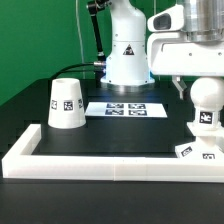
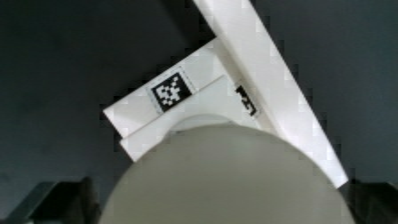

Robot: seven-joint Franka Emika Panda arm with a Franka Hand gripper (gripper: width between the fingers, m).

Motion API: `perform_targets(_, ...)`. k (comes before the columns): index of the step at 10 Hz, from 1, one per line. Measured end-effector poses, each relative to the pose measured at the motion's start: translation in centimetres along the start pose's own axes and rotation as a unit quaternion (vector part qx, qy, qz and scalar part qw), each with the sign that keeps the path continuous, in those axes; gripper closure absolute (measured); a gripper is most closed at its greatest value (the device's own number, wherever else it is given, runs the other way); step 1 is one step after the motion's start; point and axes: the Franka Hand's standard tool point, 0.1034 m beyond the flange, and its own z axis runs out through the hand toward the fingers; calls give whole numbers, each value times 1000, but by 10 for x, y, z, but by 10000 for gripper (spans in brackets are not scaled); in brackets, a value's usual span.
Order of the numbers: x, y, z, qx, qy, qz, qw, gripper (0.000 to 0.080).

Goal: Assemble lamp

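Observation:
The white ball-shaped bulb (image 1: pixel 206 96) stands upright on the flat square base (image 1: pixel 193 150) at the exterior view's right, just behind the front bar. My gripper (image 1: pixel 190 84) hangs directly over the bulb, open. In the wrist view the bulb (image 2: pixel 222 175) fills the space under my gripper (image 2: pixel 214 208), with a dark finger (image 2: pixel 50 203) showing at each side of it. Below it lies the base (image 2: pixel 178 100) with its tag. The cone shade (image 1: pixel 66 103) stands alone at the exterior view's left, tag facing the camera.
The long white bar frame (image 1: pixel 110 162) runs along the front and up the exterior view's left side; it crosses the wrist view too (image 2: pixel 267 50). The marker board (image 1: pixel 125 108) lies mid-table before the arm's white pedestal (image 1: pixel 128 55).

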Motion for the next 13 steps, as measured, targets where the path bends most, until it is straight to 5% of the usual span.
perform_targets(2, 1, -2, -2, -31, 19, -125, 991, 101)
perform_targets(5, 4, -7, -5, -53, 33, -292, 954, 101)
perform_targets(11, 8, -5, -5, -62, 27, -486, 872, 101)
perform_targets(13, 10, -9, -5, -70, 37, -575, 814, 101)
